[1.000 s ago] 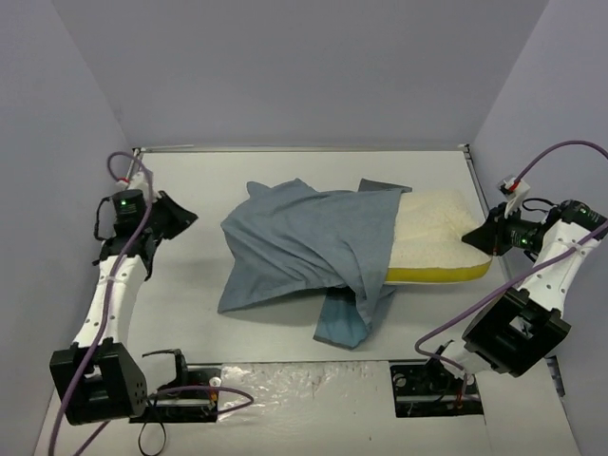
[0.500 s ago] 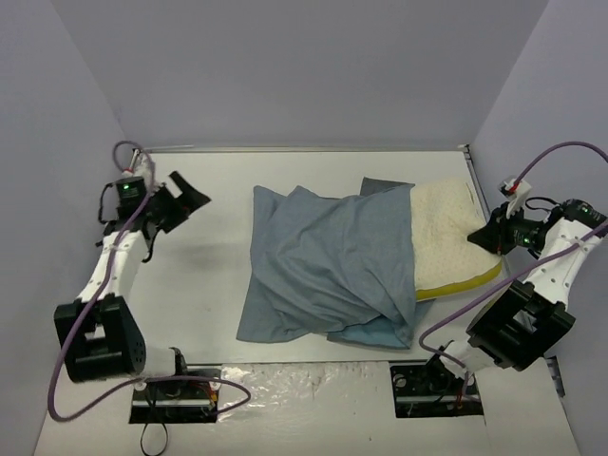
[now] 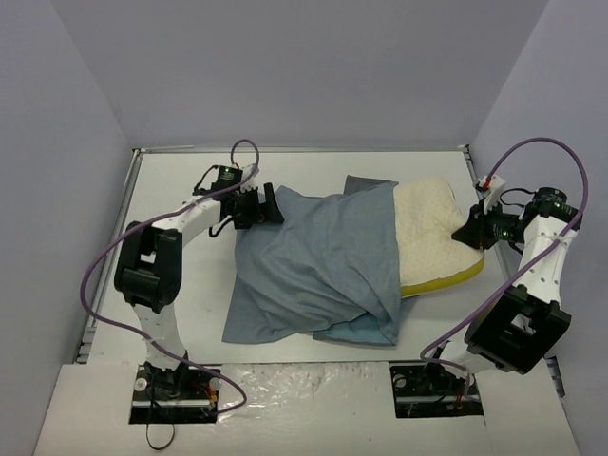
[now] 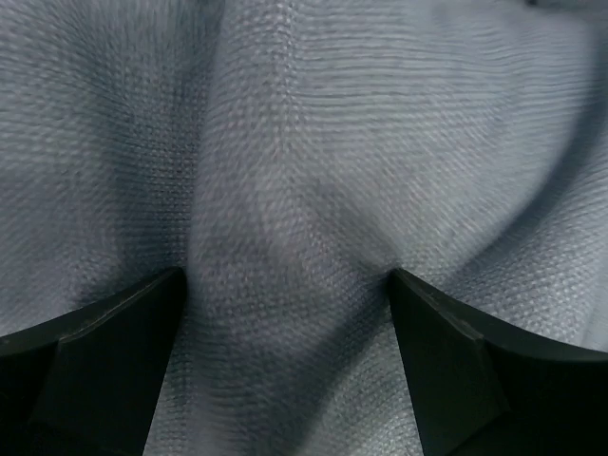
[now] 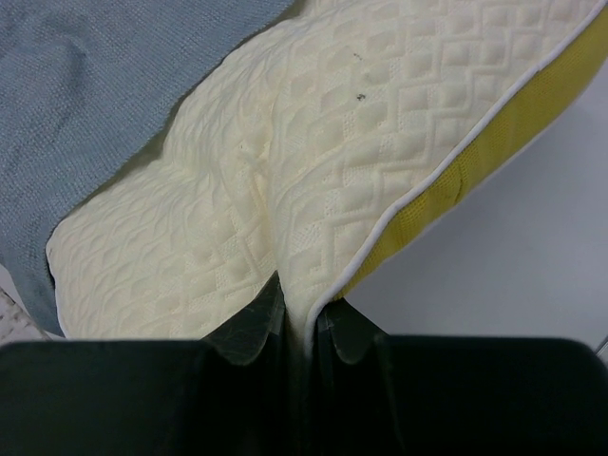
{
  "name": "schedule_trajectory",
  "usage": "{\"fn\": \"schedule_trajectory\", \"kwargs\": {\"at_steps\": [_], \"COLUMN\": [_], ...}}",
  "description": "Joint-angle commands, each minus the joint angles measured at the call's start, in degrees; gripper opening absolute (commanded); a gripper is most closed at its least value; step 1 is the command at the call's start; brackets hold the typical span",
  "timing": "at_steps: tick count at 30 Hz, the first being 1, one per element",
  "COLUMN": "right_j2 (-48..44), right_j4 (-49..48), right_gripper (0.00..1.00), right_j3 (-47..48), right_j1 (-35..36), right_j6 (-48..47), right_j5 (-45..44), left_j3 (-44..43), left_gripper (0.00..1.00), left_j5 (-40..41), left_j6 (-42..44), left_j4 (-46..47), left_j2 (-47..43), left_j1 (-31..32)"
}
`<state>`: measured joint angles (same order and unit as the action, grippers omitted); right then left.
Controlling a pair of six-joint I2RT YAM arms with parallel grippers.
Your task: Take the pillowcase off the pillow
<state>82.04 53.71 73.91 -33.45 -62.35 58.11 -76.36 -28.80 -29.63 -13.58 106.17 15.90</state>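
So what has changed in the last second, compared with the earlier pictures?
The left hand swung in from the left to the far-left corner of the pillowcase and opened, cloth between its fingers. The right hand stayed shut on the edge of the pillow.

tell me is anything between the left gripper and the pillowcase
Nothing visible. The left gripper, jaws open, sits right at the far left corner of the pillowcase, with bare cloth filling the gap between its fingers.

From above and behind, the table is viewed whole. The pillowcase is framed closely from the left wrist, the pillow from the right; both recur overhead.
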Motion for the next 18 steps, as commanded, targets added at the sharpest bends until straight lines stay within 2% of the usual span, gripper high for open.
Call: {"fn": "schedule_trajectory", "kwargs": {"at_steps": [1, 3, 4, 6, 7, 12, 15, 18], "right_j2": [-0.4, -0.4, -0.4, -0.6, -0.7, -1.8, -3.3, -3.4], "right_j4": [-1.2, -1.8, -1.8, -1.9, -1.9, -2.6, -5.2, -6.7], "right_gripper": [0.00, 0.00, 0.00, 0.00, 0.00, 0.00, 0.00, 0.00], "right_j3": [0.0, 0.0, -0.1, -0.2, -0.2, -0.4, -0.3, 1.1], "right_j1": [0.9, 1.1, 1.1, 1.2, 1.1, 0.4, -2.0, -5.5], "right_j6": [1.3, 1.8, 1.8, 1.8, 1.9, 2.4, 5.5, 6.8], "right_j5": [0.4, 0.1, 0.0, -0.4, -0.4, -1.1, -1.1, -0.1], "left_j3": [-1.4, -1.0, -0.9, -0.5, -0.5, 0.4, 2.4, 4.7], "left_gripper": [0.84, 0.69, 0.50, 0.25, 0.05, 0.02, 0.02, 0.02], "left_j5": [3.3, 3.4, 3.5, 3.7, 3.8, 9.6, 11.0, 11.1], "left_j6": [2.4, 2.3, 2.1, 1.3, 1.0, 0.7, 0.8, 1.1], "left_j4": [-3.3, -2.3, -2.2, -2.0, -1.7, -3.5, -3.6, -3.6], "left_j2": [4.0, 4.7, 5.0, 4.6, 4.1, -3.2, -9.8, -16.1], "left_j1": [1.0, 1.0, 0.9, 0.4, 0.2, -2.3, -6.3, -13.1]}}
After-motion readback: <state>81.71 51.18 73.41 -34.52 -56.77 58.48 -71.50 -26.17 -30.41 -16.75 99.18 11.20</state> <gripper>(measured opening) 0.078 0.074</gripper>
